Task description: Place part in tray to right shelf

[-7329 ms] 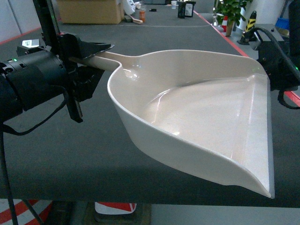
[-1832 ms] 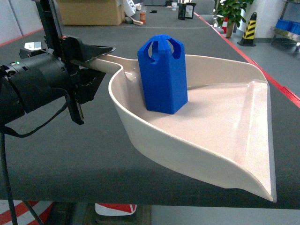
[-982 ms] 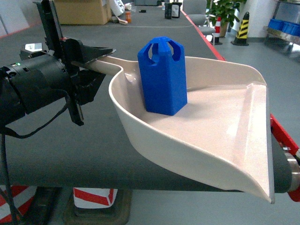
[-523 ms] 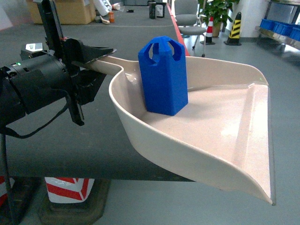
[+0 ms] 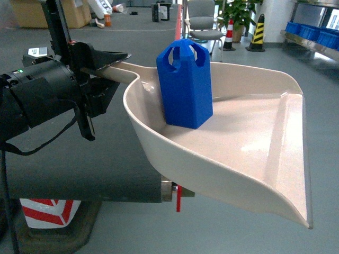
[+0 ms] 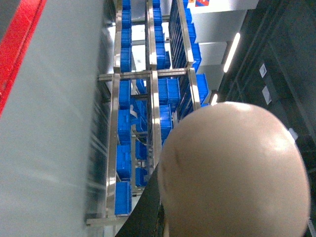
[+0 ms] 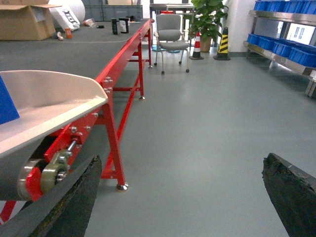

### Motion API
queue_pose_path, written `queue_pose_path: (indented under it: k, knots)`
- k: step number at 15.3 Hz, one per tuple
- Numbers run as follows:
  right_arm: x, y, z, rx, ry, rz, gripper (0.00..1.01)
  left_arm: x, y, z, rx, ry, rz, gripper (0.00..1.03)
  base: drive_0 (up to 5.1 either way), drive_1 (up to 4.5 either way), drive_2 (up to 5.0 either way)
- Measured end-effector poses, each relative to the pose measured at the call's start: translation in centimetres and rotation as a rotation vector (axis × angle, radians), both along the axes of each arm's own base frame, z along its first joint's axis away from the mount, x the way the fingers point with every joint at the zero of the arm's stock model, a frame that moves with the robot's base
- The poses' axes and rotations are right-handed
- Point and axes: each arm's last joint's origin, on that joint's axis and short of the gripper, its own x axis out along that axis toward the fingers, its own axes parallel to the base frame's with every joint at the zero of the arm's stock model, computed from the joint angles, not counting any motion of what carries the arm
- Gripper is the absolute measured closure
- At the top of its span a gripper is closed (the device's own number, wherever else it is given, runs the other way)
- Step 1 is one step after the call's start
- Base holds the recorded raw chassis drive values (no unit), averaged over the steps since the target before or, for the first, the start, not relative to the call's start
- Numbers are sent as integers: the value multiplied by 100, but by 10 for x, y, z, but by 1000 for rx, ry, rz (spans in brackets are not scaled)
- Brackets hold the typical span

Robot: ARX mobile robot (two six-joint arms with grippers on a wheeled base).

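The tray (image 5: 265, 153), a pale beige scoop, is held level in the air by its handle. My left gripper (image 5: 108, 69) is shut on that handle at the left of the head view. The part (image 5: 185, 87), a bright-blue block with arched openings on top, stands upright in the tray's back corner, near the handle. The handle's rounded end (image 6: 232, 173) fills the lower right of the left wrist view. My right gripper (image 7: 180, 197) is open and empty over bare floor, with the tray's rim (image 7: 54, 98) to its left. The right shelf (image 5: 315, 39), a steel rack with blue crates, stands far right.
A dark conveyor belt (image 5: 79, 169) on a red frame (image 7: 116, 123) ends under the tray's left half. Grey floor lies to the right. An office chair (image 7: 170, 34), a potted plant and striped cones stand at the back. Tall racks of blue crates (image 6: 148, 113) show in the left wrist view.
The part now stands in the tray, which was empty at first. The view has swung right: the belt's end and floor now show beneath the tray. Tray and part keep their place against the left gripper.
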Motion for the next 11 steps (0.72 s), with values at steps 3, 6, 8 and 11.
queue_pose_path:
  k: [3, 6, 8, 11]
  knots:
    - [0, 0, 0, 0, 4, 0, 3, 0, 0, 0, 0, 2, 2, 88, 494, -251, -251]
    - [0, 0, 0, 0, 0, 0, 3, 0, 0, -1, 1, 1, -1, 88, 514, -232, -232]
    - [0, 0, 0, 0, 0, 0, 3, 0, -1, 0, 1, 1, -4, 88, 512, -233, -233]
    - [0, 0, 0, 0, 0, 0, 3, 0, -1, -1, 0, 2, -3, 88, 517, -229, -229]
